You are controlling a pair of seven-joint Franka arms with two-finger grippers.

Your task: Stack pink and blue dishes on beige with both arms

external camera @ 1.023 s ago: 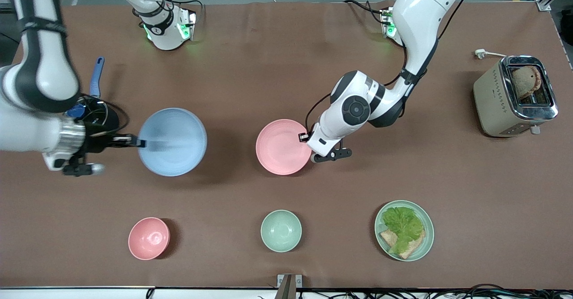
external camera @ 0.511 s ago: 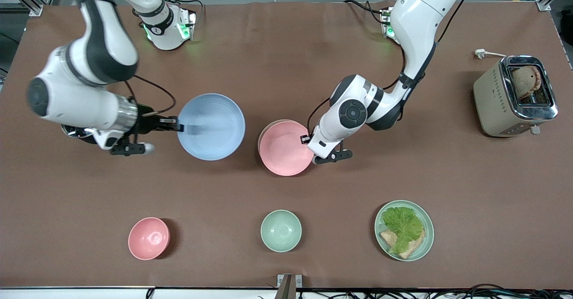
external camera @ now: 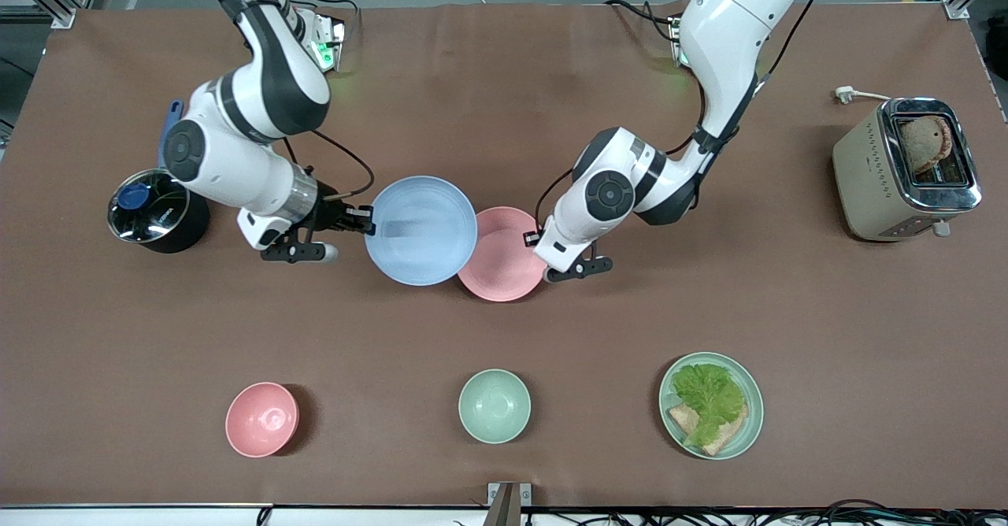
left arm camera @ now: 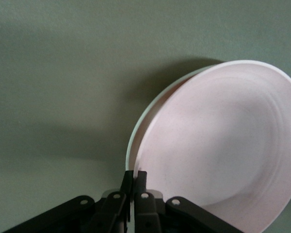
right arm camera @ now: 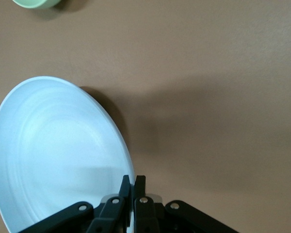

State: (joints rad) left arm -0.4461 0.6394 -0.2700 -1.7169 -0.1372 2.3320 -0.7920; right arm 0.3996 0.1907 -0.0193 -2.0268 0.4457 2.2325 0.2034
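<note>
The pale pink plate (external camera: 508, 257) (left arm camera: 218, 145) sits mid-table, and my left gripper (external camera: 533, 237) (left arm camera: 134, 175) is shut on its rim at the edge toward the left arm's end. Under it lies the beige plate (left arm camera: 132, 145); only a thin pale rim shows, in the left wrist view. The light blue plate (external camera: 421, 231) (right arm camera: 58, 150) hangs over the table, its edge overlapping the pink plate. My right gripper (external camera: 368, 222) (right arm camera: 134, 182) is shut on the blue plate's rim at the edge toward the right arm's end.
A black pot with a glass lid (external camera: 156, 212) and a blue handle lies toward the right arm's end. Nearer the front camera stand a pink bowl (external camera: 262, 420), a mint bowl (external camera: 494, 406) (right arm camera: 36, 3) and a mint plate with lettuce and bread (external camera: 711, 405). A toaster (external camera: 906, 168) stands at the left arm's end.
My right arm has carried the blue plate from the right arm's end of the table to beside and partly over the pink plate. The left gripper and pink plate shifted slightly.
</note>
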